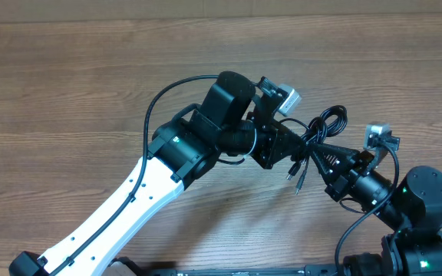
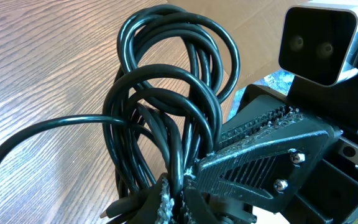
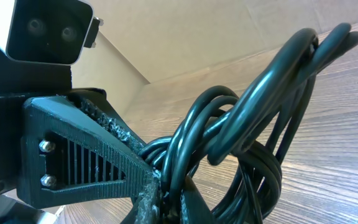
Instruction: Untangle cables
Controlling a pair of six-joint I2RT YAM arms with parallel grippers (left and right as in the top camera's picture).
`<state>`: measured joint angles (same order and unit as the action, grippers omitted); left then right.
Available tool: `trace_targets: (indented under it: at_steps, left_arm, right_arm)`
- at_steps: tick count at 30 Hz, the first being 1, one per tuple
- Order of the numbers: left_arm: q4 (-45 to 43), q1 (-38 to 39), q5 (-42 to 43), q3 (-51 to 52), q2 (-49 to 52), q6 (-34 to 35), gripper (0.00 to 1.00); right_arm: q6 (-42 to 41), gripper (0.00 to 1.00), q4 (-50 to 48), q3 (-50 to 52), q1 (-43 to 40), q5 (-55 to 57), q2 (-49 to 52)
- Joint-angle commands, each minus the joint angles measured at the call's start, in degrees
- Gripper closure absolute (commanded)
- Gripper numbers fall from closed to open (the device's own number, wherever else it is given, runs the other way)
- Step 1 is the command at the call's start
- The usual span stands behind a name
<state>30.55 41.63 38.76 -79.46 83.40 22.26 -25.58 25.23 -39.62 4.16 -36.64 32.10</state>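
The cables (image 1: pixel 322 127) are a tangled bundle of thin black cords held above the wooden table between both grippers. Loops stick up to the right and plug ends (image 1: pixel 295 175) hang down. My left gripper (image 1: pixel 301 144) is shut on the bundle from the left. My right gripper (image 1: pixel 315 151) is shut on it from the right, tip to tip with the left one. In the left wrist view the loops (image 2: pixel 166 106) rise from the shut jaws (image 2: pixel 182 196). In the right wrist view the cords (image 3: pixel 253 118) pass through the shut jaws (image 3: pixel 169 199).
The wooden table (image 1: pixel 67 92) spreads all around. The left arm's white link (image 1: pixel 121 203) runs from the bottom left, with its own thin black wiring (image 1: pixel 153 107) arching over it. The right arm's base (image 1: pixel 424 222) sits at the bottom right.
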Motion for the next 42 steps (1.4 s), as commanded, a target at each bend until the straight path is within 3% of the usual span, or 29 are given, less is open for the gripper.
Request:
trace_targets:
  at_steps: [1,8,11,21,31,39,40,42]
  left_arm:
    - [-0.02,0.55,-1.7,-0.42,-0.15,-3.21,0.96]
    - [8.31,0.37,-27.15,-0.42,-0.15,-3.45,0.96]
    - [11.5,0.37,-33.46,-0.42,-0.15,-3.45,0.96]
    - [12.52,0.37,-35.65,-0.42,-0.15,-3.63,0.96]
    - [13.6,0.37,-50.4,-0.39,-0.13,-3.76,0.96]
    - [12.52,0.37,-47.76,-0.39,-0.13,-4.28,0.96]
    - [12.35,0.37,-46.6,-0.39,-0.15,-4.31,0.96]
    - [11.91,0.37,-44.11,-0.39,-0.15,-4.31,0.96]
  right_arm:
    - [0.17,0.96,-0.46,-1.25,0.26,-0.61,-0.2]
    - [0.11,0.96,-1.55,-1.38,0.26,-3.61,-0.2]
    - [-0.11,0.96,-2.62,-1.38,0.26,-5.11,-0.2]
    - [-0.35,0.96,-2.69,-1.38,0.26,-5.49,-0.2]
    - [-3.34,0.96,-3.98,-1.38,0.26,-6.14,-0.2]
    - [-2.82,0.96,-3.78,-1.38,0.24,-5.88,-0.2]
    - [-2.62,0.9,-3.69,-1.38,0.24,-5.86,-0.2]
    - [-1.7,0.61,-3.37,-1.38,0.24,-5.86,-0.2]
